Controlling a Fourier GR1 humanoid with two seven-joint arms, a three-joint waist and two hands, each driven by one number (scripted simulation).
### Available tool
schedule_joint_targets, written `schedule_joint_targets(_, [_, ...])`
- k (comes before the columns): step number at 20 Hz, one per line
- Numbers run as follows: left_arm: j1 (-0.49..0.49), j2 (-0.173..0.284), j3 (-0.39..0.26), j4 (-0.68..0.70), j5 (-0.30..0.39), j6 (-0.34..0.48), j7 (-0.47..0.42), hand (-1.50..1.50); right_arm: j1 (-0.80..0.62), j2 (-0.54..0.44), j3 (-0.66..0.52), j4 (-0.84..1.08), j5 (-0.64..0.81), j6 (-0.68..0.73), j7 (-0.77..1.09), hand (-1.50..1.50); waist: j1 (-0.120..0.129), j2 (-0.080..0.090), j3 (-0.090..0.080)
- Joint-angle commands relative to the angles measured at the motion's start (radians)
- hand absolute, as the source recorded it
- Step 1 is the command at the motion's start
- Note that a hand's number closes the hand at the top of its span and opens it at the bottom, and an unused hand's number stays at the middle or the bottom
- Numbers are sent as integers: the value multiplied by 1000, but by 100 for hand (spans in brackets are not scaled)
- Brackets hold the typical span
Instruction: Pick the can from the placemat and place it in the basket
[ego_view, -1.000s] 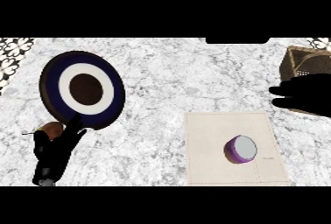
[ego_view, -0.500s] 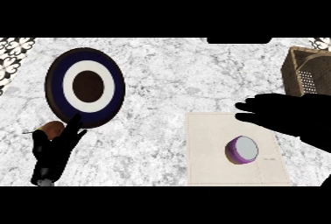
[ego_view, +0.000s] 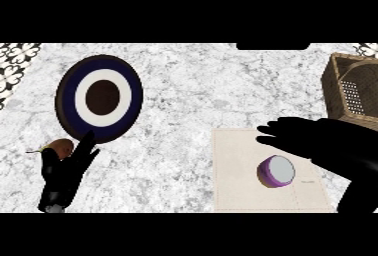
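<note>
- Reaching for the can (ego_view: 277, 171) is judged to be the step in hand: the right hand (ego_view: 314, 135) is held over the upper right part of the placemat (ego_view: 240, 170), its fingers stretched out straight and apart, with nothing clasped in them.
- The can is seen standing on the right half of the placemat, just below the right hand's fingers in the view; whether it is touched cannot be told, but no finger is curled round it.
- The can is shown with its pale round end turned towards the view and a purple wall behind it, so it appears to be standing upright.
- For the next move, it is judged that the hand must be brought down around the can's purple wall and closed on it before any lift is tried.
- The basket (ego_view: 341, 82) is placed at the right edge of the counter, above the placemat; nothing is seen inside the part that shows, and the rest is cut off by the edge.
- The plate (ego_view: 99, 98) at the left is seen bare of food.
- The left hand (ego_view: 65, 172) is held open at the lower left, fingers up, resting, just beside a small brown object (ego_view: 59, 146) that cannot be identified.
</note>
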Motion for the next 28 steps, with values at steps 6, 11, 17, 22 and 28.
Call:
schedule_joint_targets(6, [93, -20, -15, 51, -25, -20, -1, 0, 89, 52, 60, 51, 187, -126, -133, -150, -3, 6, -11])
schedule_joint_targets(11, [24, -22, 9, 93, -32, -21, 36, 0, 83, 73, 68, 155, 258, -176, -214, -150, -4, 9, -11])
schedule_joint_targets(17, [59, -21, 20, 62, -33, -36, 32, 0, 60, 148, 99, 245, 328, -214, -234, -150, 5, 8, -11])
schedule_joint_targets(22, [8, -24, 31, 66, -33, -38, 87, 0, 75, 157, 130, 229, 387, -192, -211, -150, -3, 8, -11])
schedule_joint_targets(28, [32, -31, 45, 61, -43, -50, 51, 0, 105, 146, 153, 248, 467, -194, -206, -150, -5, 7, -11])
